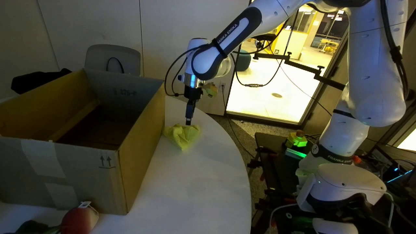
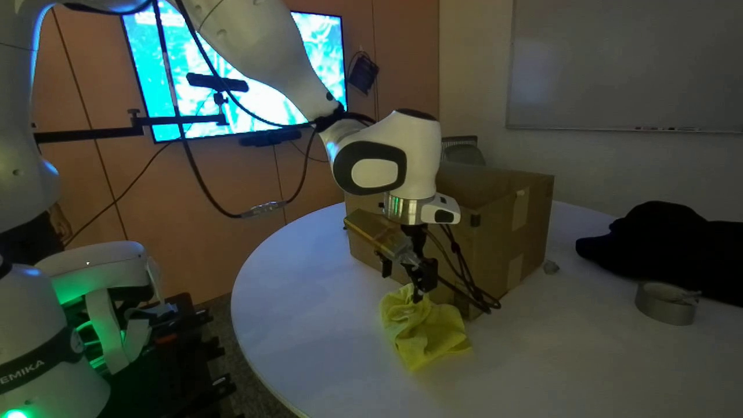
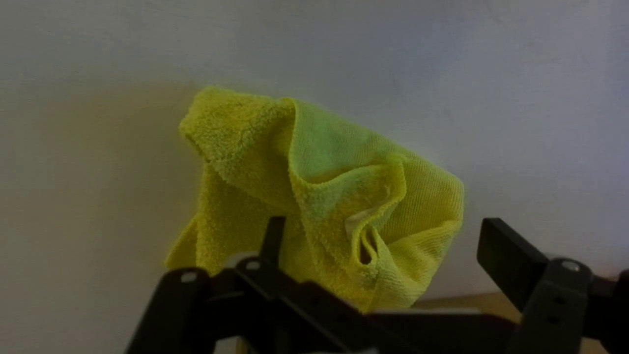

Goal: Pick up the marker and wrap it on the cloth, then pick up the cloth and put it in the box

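A crumpled yellow cloth lies on the white table in both exterior views (image 1: 182, 135) (image 2: 426, 331), close beside the box. In the wrist view the cloth (image 3: 339, 187) shows folds and a small white tag. My gripper (image 3: 385, 228) is open, its fingers wide apart above the cloth, the left finger over the cloth and the right one beyond its edge. In both exterior views the gripper (image 1: 188, 121) (image 2: 401, 281) points down just over the cloth. The cardboard box (image 1: 143, 149) (image 2: 505, 238) stands open at the top. No marker shows; whether it is inside the cloth I cannot tell.
The round white table (image 1: 201, 182) has its curved edge near the cloth. A red object (image 1: 79, 219) lies by the box. A roll of tape (image 2: 666, 303), a black garment (image 2: 667, 249) and a small grey lump (image 2: 550, 267) lie on the table's far side.
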You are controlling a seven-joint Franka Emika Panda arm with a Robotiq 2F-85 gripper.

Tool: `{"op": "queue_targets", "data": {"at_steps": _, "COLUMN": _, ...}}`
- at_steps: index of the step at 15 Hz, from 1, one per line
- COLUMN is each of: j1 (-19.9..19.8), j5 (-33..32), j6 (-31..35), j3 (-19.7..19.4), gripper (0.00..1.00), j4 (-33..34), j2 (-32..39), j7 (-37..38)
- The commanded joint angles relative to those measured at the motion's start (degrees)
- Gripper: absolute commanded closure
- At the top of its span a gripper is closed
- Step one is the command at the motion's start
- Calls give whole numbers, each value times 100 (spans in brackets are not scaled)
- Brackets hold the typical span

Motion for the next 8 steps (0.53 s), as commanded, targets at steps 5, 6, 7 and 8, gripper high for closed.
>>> {"op": "queue_targets", "data": {"at_steps": 5, "j1": 344, "j5": 131, "j6": 344, "j3": -208, "gripper": 0, "j4": 197, "j2": 465, "j7": -226}}
{"op": "queue_targets", "data": {"at_steps": 6, "j1": 393, "j5": 103, "j6": 531, "j3": -218, "gripper": 0, "j4": 214, "j2": 599, "j7": -160}}
{"op": "queue_targets", "data": {"at_steps": 7, "j1": 392, "j5": 126, "j6": 694, "j3": -172, "gripper": 0, "j4": 247, "j2": 737, "j7": -189}}
{"op": "queue_targets", "data": {"at_steps": 8, "j1": 395, "j5": 122, "j6": 881, "j3": -143, "gripper": 0, "j4": 295, "j2": 887, "j7": -185}}
